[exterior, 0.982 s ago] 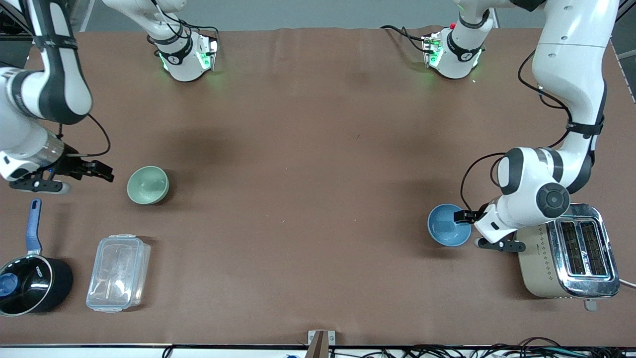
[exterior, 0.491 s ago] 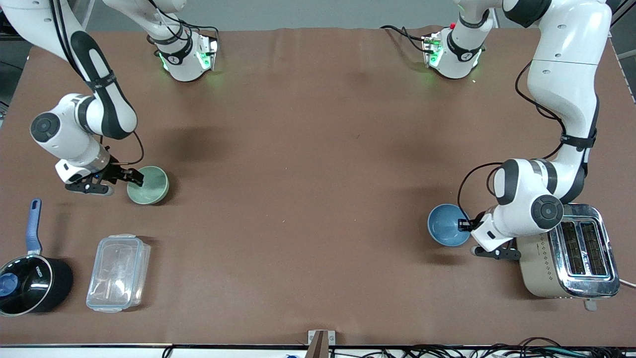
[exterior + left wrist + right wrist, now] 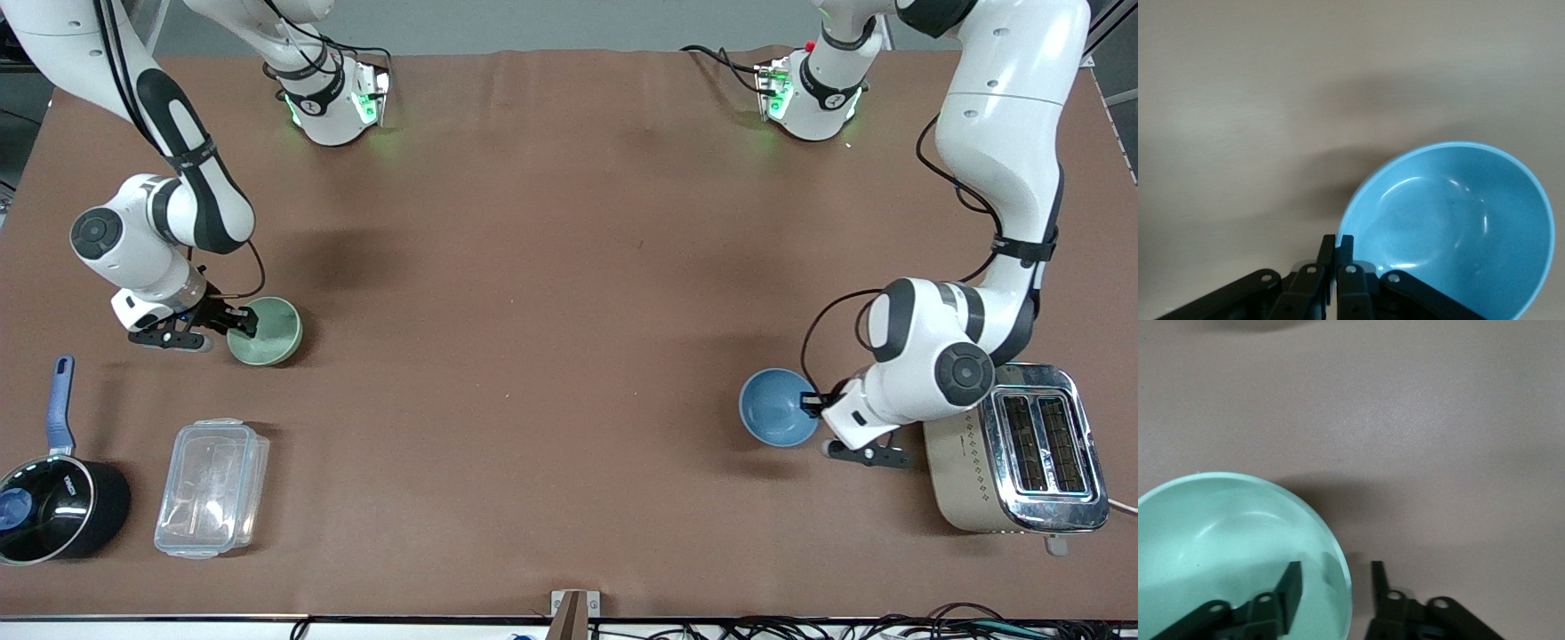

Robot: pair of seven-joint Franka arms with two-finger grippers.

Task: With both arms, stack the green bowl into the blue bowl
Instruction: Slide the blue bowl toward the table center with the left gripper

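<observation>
Green bowl (image 3: 265, 331) near the table's (image 3: 551, 267) right-arm edge, right gripper (image 3: 1331, 590) jaws apart astride its rim; blue bowl (image 3: 778, 407) near the left-arm edge, rim clamped in left gripper (image 3: 1336, 257) jaws, both bowls well apart.

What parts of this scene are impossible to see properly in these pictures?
- Blue bowl: left wrist view's edge cuts its rim; the left gripper hides the pinched part.
- Green bowl: right wrist view's edge cuts it; right gripper straddles the rim.
- Saucepan: front view's edge clips it.
</observation>
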